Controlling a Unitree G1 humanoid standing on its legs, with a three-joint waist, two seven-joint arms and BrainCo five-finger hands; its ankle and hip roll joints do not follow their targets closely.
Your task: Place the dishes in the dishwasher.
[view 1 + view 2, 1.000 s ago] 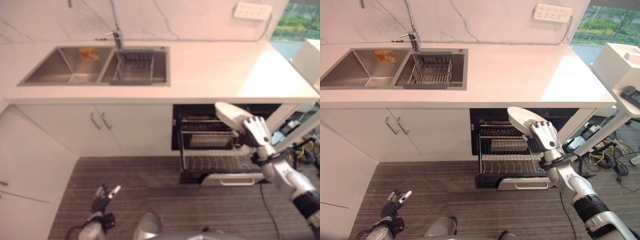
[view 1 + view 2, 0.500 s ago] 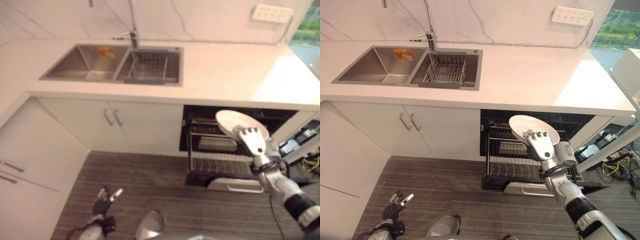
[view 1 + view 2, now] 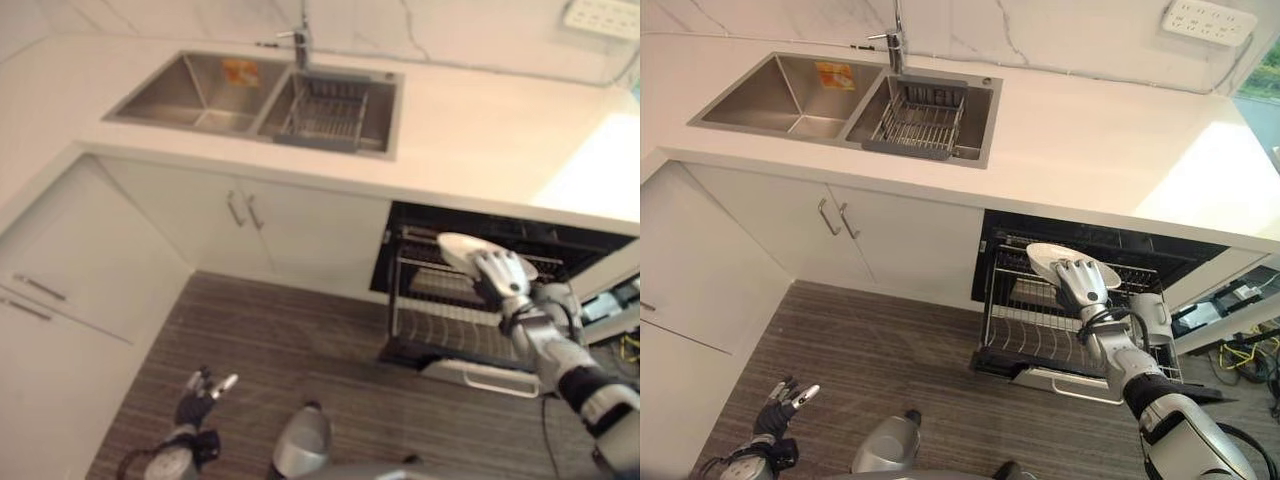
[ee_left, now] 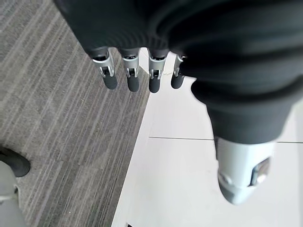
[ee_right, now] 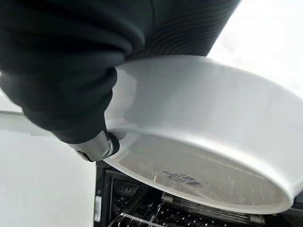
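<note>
Right eye view gives you one round white ceramic plate (image 3: 1050,259), right hand (image 3: 1083,283) fingers grasping it above one pulled-out wire dishwasher rack (image 3: 1040,335); left hand (image 3: 782,400) fingers released.

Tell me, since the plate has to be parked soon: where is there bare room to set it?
The right hand holds the white plate over the pulled-out dishwasher rack, whose front tine rows look bare. The countertop between the sink and the wall socket strip is bare. The sink's right basin is crowded by a wire basket.
</note>
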